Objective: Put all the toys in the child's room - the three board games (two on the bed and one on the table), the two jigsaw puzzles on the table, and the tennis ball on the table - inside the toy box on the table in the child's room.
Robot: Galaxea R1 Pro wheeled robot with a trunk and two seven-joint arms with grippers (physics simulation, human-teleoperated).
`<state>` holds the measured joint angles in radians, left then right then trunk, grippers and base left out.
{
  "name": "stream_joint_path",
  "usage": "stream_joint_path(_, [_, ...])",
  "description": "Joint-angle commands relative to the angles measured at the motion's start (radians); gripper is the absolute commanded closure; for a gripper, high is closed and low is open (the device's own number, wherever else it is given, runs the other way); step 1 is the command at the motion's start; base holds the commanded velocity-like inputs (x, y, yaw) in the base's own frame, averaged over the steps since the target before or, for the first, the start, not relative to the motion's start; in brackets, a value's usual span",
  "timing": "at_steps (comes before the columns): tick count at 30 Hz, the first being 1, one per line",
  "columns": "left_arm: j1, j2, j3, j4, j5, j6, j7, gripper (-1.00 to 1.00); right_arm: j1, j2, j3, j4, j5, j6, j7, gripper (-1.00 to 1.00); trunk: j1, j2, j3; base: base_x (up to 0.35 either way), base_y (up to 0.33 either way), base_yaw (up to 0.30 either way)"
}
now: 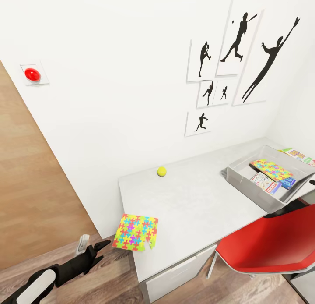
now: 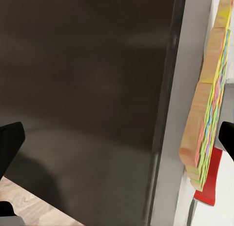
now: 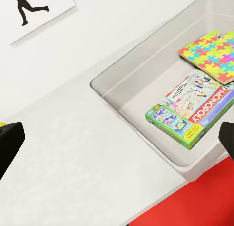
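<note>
At about 7 o'clock in the head view, the left gripper [image 1: 94,247] hangs just off the table's [image 1: 192,207] near corner, jaws spread, holding nothing. Just beyond it, a jigsaw puzzle [image 1: 135,231] overhangs that corner. Farther back, near the centre of the view by the wall, sits the tennis ball [image 1: 162,171]. At 3 o'clock the toy box [image 1: 245,183] holds a second jigsaw puzzle [image 1: 271,168] and the Monopoly box [image 3: 195,113]. The right wrist view shows the right gripper [image 3: 117,138] spread wide above the bin. A red chair [image 1: 267,242] stands at 4 o'clock.
</note>
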<state>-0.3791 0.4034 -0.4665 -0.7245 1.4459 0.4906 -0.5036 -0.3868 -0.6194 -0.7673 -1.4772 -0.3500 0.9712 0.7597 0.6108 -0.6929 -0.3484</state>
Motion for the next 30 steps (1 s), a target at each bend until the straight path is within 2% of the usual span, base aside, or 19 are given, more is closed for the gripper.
stream_joint_path(1, [-0.001,-0.002,-0.004,0.000,0.009,0.003,-0.001,-1.00,-0.001,0.000,-0.001,0.000,0.003,0.004,0.006,-1.00,0.000,-0.001,-0.001,0.000,0.000,0.000])
stream_joint_path(24, [-0.001,-0.014,-0.004,-0.039,0.008,0.003,0.000,-1.00,-0.001,0.000,-0.001,0.000,0.003,0.004,0.006,-1.00,0.000,-0.001,-0.001,0.000,0.000,-0.003])
stream_joint_path(30, [-0.001,-0.015,-0.004,-0.062,0.008,0.003,0.000,-1.00,-0.001,0.000,-0.001,0.000,0.003,0.004,0.006,-1.00,0.000,-0.001,-0.001,0.000,0.000,-0.132])
